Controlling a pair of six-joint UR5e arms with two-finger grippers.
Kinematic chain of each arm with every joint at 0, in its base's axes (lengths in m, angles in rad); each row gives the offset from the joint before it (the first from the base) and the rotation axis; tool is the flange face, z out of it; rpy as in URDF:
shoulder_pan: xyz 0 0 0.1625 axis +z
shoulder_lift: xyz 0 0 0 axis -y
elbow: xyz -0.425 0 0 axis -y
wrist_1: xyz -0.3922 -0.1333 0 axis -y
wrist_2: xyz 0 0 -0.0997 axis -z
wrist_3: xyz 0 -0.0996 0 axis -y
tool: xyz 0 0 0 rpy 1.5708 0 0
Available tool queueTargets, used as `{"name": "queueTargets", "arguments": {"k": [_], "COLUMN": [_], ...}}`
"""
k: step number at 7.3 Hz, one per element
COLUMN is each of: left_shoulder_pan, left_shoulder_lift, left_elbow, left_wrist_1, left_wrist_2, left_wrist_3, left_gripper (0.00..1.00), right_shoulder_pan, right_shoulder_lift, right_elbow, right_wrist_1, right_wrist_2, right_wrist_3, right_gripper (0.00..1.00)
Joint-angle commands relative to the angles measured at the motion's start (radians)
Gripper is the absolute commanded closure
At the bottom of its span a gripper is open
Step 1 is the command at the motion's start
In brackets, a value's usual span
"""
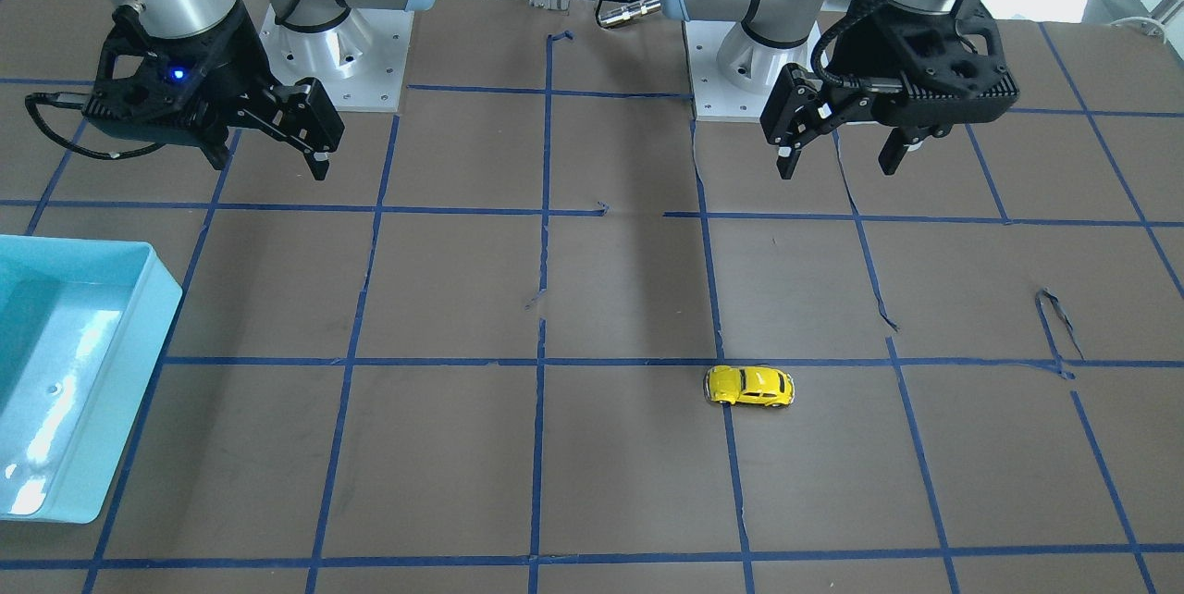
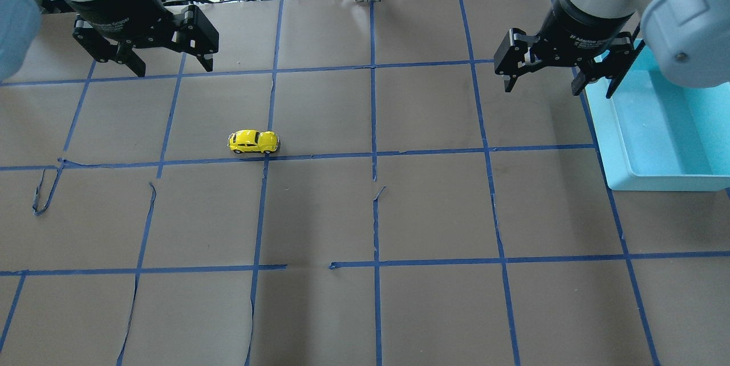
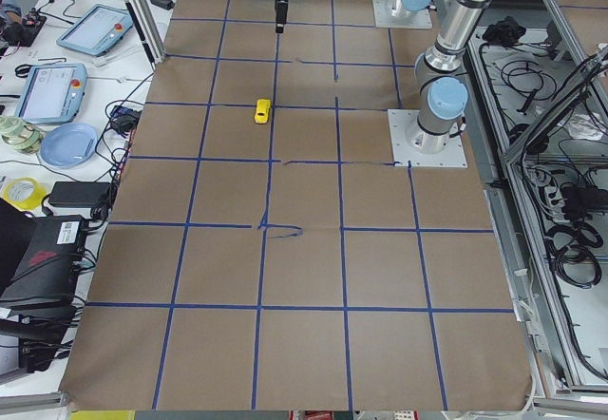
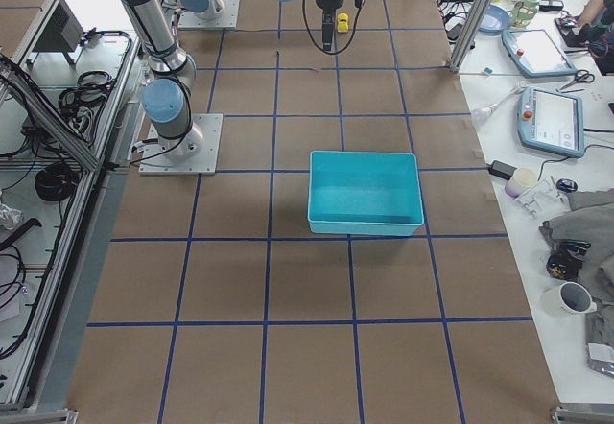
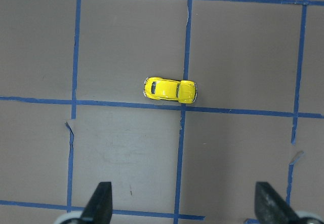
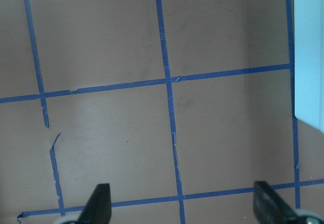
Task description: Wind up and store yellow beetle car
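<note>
The yellow beetle car (image 2: 254, 142) stands on its wheels on the brown table, beside a blue tape line, left of the middle. It also shows in the front view (image 1: 749, 386) and in the left wrist view (image 5: 170, 89). My left gripper (image 2: 174, 69) is open and empty, raised above the table behind and to the left of the car. My right gripper (image 2: 547, 89) is open and empty, raised at the far right next to the teal bin (image 2: 661, 181). Nothing is in either gripper.
The teal bin is an open rectangular tub at the table's right side, seen also in the front view (image 1: 157, 316) and the right wrist view (image 6: 310, 46). Blue tape lines form a grid on the brown paper, with a few peeled strips (image 2: 43, 195).
</note>
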Motion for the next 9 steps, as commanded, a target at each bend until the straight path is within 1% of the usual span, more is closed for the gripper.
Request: {"name": "queueTargets", "arguments": {"k": [1,4,5,9], "left_shoulder_pan": [0.006,0.009,0.008,0.003], "left_shoulder_lift": [-0.002,-0.007,-0.007,-0.011], "left_elbow": [-0.006,0.009,-0.003,0.005], "left_wrist_1": [0.01,0.008,0.008,0.008], "left_wrist_2": [-0.001,-0.001,0.007,0.001], "left_wrist_3": [0.003,0.003,0.003,0.003], "left_gripper": [0.0,0.0,0.0,0.0], "right_shoulder_pan": [0.0,0.0,-0.002,0.0], "right_shoulder_lift": [-0.002,-0.002,-0.002,-0.002], "right_elbow": [0.0,0.0,0.0,0.0], "right_wrist_1": [0.002,0.0,0.002,0.002], "right_wrist_2": [-0.001,-0.001,-0.003,-0.001], "right_wrist_3": [0.0,-0.001,-0.001,-0.001], "right_gripper": [0.0,0.0,0.0,0.0]}}
